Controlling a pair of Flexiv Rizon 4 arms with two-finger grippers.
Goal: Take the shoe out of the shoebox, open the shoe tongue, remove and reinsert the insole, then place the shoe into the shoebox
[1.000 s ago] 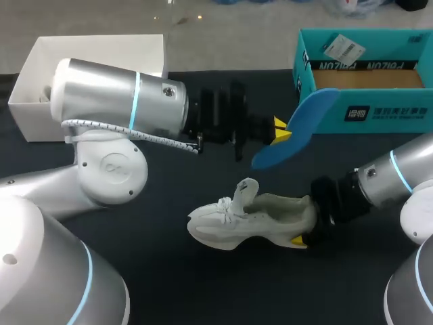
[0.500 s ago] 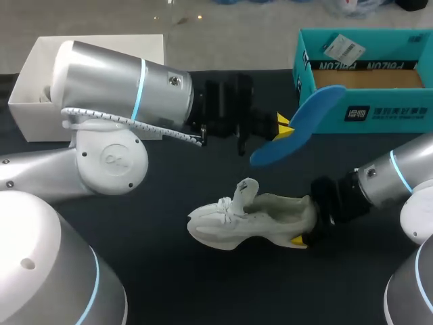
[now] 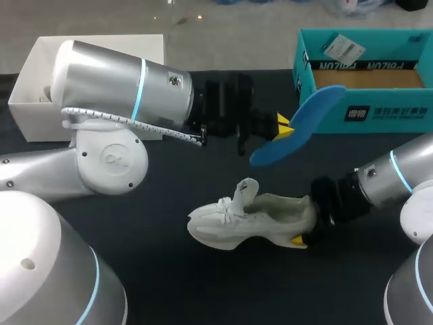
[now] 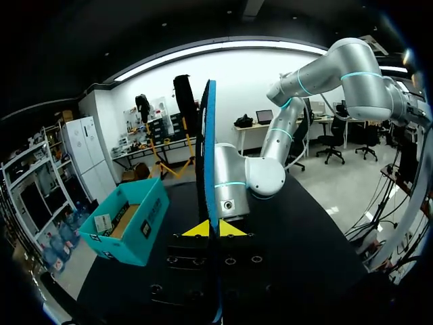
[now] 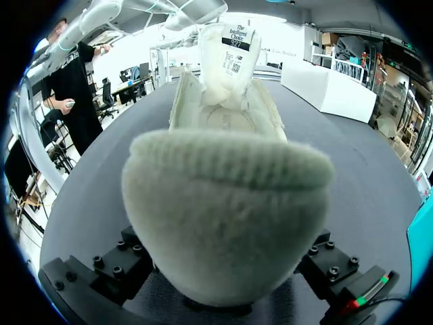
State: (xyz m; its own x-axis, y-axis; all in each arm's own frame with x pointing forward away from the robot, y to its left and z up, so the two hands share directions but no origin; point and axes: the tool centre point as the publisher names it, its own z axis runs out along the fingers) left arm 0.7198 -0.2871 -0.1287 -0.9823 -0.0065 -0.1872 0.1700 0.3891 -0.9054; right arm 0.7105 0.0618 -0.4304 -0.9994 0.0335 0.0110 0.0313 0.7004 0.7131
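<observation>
My left gripper [image 3: 283,128] hangs above the table's middle, shut on the side edge of a blue insole [image 3: 308,122], which slants up toward the teal shoebox [image 3: 379,112]. In the left wrist view the insole [image 4: 208,149] stands edge-on between the yellow tips of the left gripper [image 4: 210,229]. A white shoe [image 3: 250,217] lies on the black table, toe pointing left, tongue [image 5: 230,47] pulled up. My right gripper [image 3: 310,222] is shut on the shoe's heel; one yellow tip shows at the near side. The padded heel [image 5: 223,203] fills the right wrist view.
The shoebox stands open at the back right with a paper tag inside. A white open box [image 3: 34,115] sits at the back left, partly behind my left arm. Bare black table lies in front of the shoe.
My left arm rose slightly with the insole in its grip, then held still. The shoe and right arm have not moved.
</observation>
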